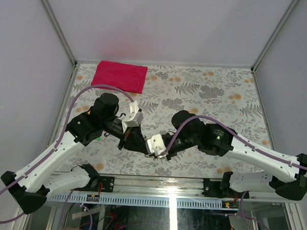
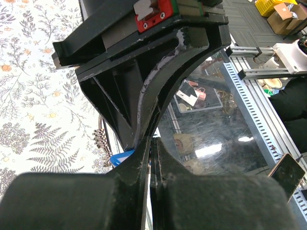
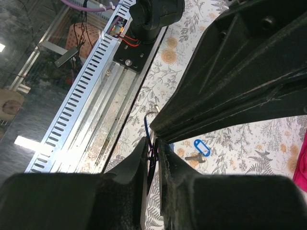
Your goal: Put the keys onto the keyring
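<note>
Left hand [image 2: 151, 148]: I see it shut tight, its fingers pressed together. I cannot tell if anything thin is caught in it.
Right hand [image 3: 154, 146]: narrow. I see it pinching a thin blue piece [image 3: 146, 129], which looks like a key seen from its edge.
Where the hands meet: tip to tip, well apart from the red cloth [image 1: 119, 75], on the side nearer the arm bases.
Keyring [image 2: 100, 139]: a small bunch of silver wire loops, just beside the two hand tips and well apart from the cloth.
Other key [image 3: 201, 147]: it has a blue head and lies flat on the flowery surface [image 1: 205, 92], below the hands and well apart from the cloth, touching neither.
</note>
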Action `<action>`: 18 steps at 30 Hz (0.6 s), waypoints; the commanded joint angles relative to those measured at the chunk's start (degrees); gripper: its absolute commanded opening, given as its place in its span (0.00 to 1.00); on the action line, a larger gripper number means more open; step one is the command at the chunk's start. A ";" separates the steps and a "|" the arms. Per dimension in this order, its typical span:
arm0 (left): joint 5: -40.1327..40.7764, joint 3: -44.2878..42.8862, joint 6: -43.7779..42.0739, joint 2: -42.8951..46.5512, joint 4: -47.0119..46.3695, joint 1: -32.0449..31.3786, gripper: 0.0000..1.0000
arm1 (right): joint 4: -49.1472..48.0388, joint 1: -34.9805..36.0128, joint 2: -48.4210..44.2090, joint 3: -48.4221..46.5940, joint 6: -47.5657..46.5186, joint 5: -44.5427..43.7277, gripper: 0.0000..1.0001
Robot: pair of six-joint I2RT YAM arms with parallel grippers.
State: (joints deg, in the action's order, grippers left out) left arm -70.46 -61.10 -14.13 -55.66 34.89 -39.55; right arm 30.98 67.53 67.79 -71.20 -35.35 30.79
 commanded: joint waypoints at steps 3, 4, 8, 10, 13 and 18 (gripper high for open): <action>-0.29 -2.41 -2.42 0.11 5.43 -0.78 0.00 | -1.92 -0.17 -2.10 -3.16 0.35 -2.96 0.00; -0.36 -2.58 -2.54 0.12 5.65 -0.79 0.00 | -1.77 -0.14 -2.20 -3.09 0.34 -3.09 0.00; -0.58 -3.00 -2.76 0.24 5.90 -0.80 0.00 | -1.09 -0.19 -2.40 -2.73 0.29 -3.27 0.00; -0.44 -3.06 -2.87 0.27 6.21 -0.79 0.00 | -0.99 -0.13 -2.48 -2.65 0.44 -3.28 0.00; -0.19 -3.27 -3.66 0.17 7.32 -0.80 0.00 | -1.01 -0.15 -2.81 -2.38 0.87 -3.19 0.00; 0.07 -3.56 -4.95 0.12 8.97 -0.79 0.00 | -0.46 -0.12 -3.01 -2.39 1.29 -3.41 0.00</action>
State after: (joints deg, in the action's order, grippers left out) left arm -69.43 -62.98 -17.41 -55.70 40.66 -39.99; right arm 31.68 67.46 66.89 -71.20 -34.94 28.95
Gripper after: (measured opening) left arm 0.010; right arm 0.145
